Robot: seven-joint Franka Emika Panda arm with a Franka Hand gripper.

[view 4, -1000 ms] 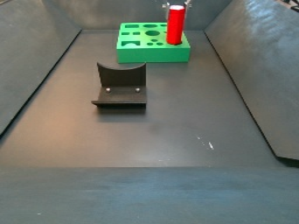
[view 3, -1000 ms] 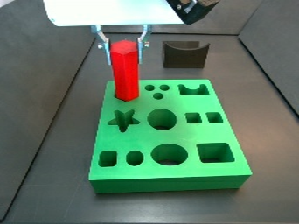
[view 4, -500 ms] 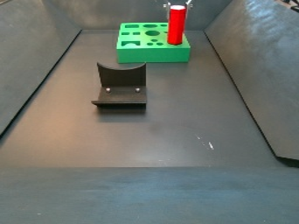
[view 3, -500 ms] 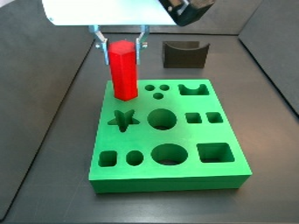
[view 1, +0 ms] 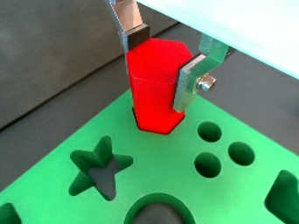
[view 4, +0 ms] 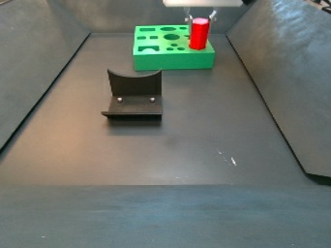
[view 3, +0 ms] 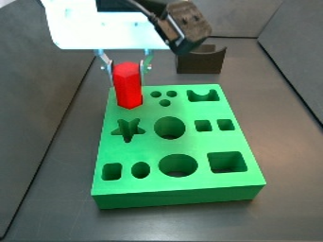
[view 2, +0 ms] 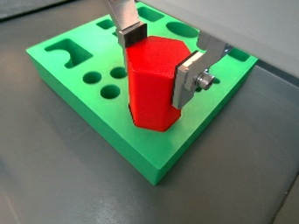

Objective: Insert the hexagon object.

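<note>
The red hexagon object stands upright with its lower end sunk into a hole at a corner of the green block. It also shows in a wrist view and in both side views. My gripper is shut on the hexagon object, one silver finger on each side of its upper part. The gripper also shows in a wrist view and a side view. The green block has several cut-out holes: a star, circles, squares.
The dark fixture stands on the dark floor in the middle of the bin. It shows behind the green block in a side view. Sloped grey walls enclose the floor.
The hexagon object has gone down with my gripper: its lower part now sits inside the block's hole, so less red shows above the green top.
</note>
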